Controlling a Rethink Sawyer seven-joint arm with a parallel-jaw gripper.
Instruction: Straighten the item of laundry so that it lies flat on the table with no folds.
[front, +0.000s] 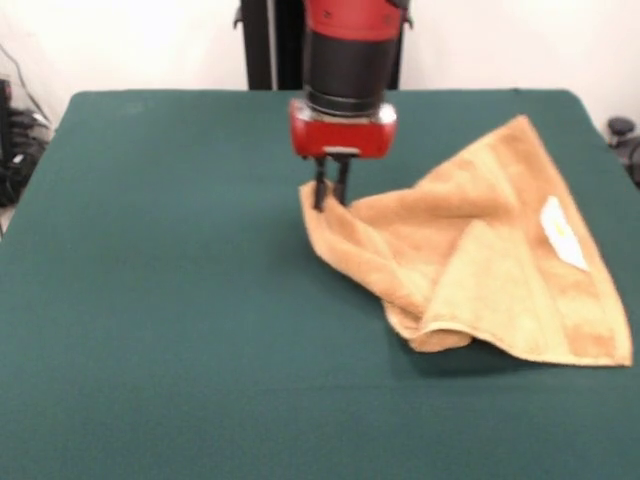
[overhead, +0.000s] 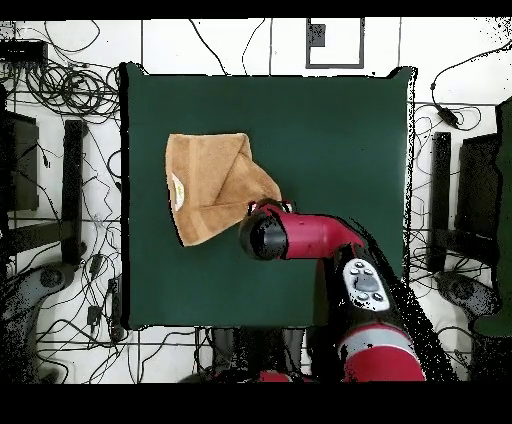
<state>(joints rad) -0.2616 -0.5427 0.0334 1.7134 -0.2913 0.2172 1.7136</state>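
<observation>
The tan-orange towel (front: 480, 250) lies crumpled on the right part of the green table (front: 160, 300), with one side folded over the middle and a rolled fold at the front. Its white label (front: 562, 232) faces up near the right edge. My gripper (front: 331, 192) points straight down at the towel's left corner, and its fingers stand close together, shut on that corner, which is raised a little. In the overhead view the towel (overhead: 212, 185) lies left of centre with the label (overhead: 178, 190) at its left edge. The red arm (overhead: 300, 236) covers the gripper there.
The table's edges (overhead: 125, 200) are ringed by cables and equipment on the floor. The robot's pedestal (front: 270, 40) stands behind the far edge. Bare green cloth (overhead: 340, 140) stretches to the side of the towel.
</observation>
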